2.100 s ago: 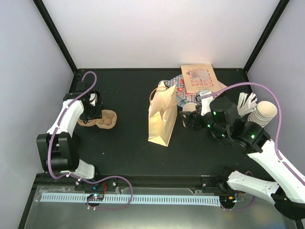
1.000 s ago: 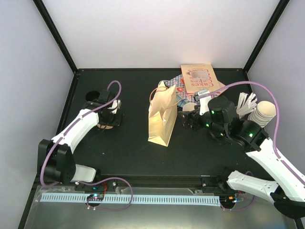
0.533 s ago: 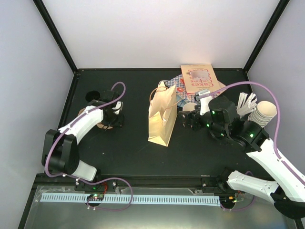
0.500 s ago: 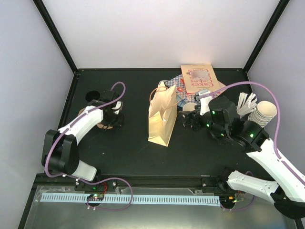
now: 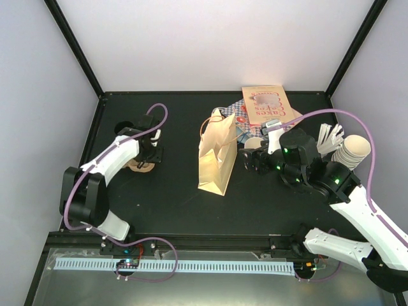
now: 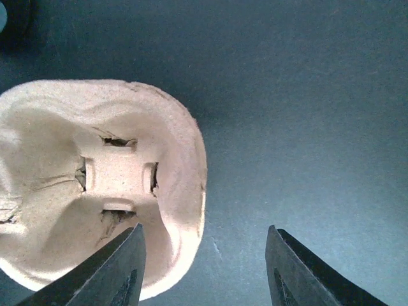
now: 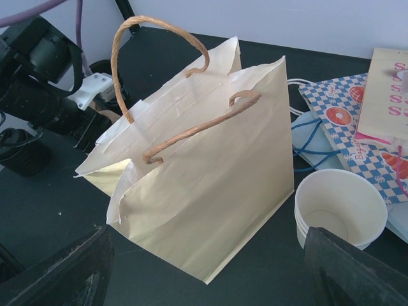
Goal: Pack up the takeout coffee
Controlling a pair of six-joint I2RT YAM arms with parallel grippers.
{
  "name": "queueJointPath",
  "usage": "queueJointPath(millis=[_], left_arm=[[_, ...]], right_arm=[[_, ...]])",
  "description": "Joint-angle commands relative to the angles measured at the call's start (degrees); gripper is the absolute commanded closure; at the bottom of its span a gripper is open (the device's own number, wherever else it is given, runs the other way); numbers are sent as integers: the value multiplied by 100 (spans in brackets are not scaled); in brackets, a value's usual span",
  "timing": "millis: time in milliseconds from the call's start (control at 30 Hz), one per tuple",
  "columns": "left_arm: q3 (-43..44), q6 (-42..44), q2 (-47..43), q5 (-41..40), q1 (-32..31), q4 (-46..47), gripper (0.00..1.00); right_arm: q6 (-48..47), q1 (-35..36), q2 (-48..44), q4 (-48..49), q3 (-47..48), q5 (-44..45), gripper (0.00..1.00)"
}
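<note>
takeout coffee (image 5: 123, 126): not yet packed; only a dark round shape, likely its black lid, shows on the table (image 5: 178, 210) at far left, just beyond the left arm (image 5: 118, 156) and well apart from the tan paper bag (image 7: 210, 191). the bag stands upright mid-table, mouth open. left gripper (image 6: 204, 231): jaws part-way apart over the rim of a cardboard cup carrier (image 6: 95, 185), clamping nothing. right gripper (image 7: 207, 255): spread wide, empty, facing the bag beside a lidless cup (image 7: 341, 207). step in hand, by my reckoning: taking hold of the cup carrier. next move calls for an upright grip, then lowering it between the handles (image 7: 197, 124).
</note>
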Motion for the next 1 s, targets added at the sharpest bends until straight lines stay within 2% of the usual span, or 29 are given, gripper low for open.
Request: queueJointPath(millis=[0, 167, 433, 967], left_arm=[[234, 61, 265, -42, 155, -104, 46], [271, 85, 425, 130, 202, -221, 48], [307, 163, 522, 254, 309, -371, 64], [324, 250, 594, 110, 338, -549, 71]], right_arm=[[19, -17, -76, 7, 29, 116, 16], [10, -17, -68, -2, 35, 141, 16], [-17, -19, -37, -11, 79, 156, 16], [3, -17, -32, 15, 66, 80, 16]])
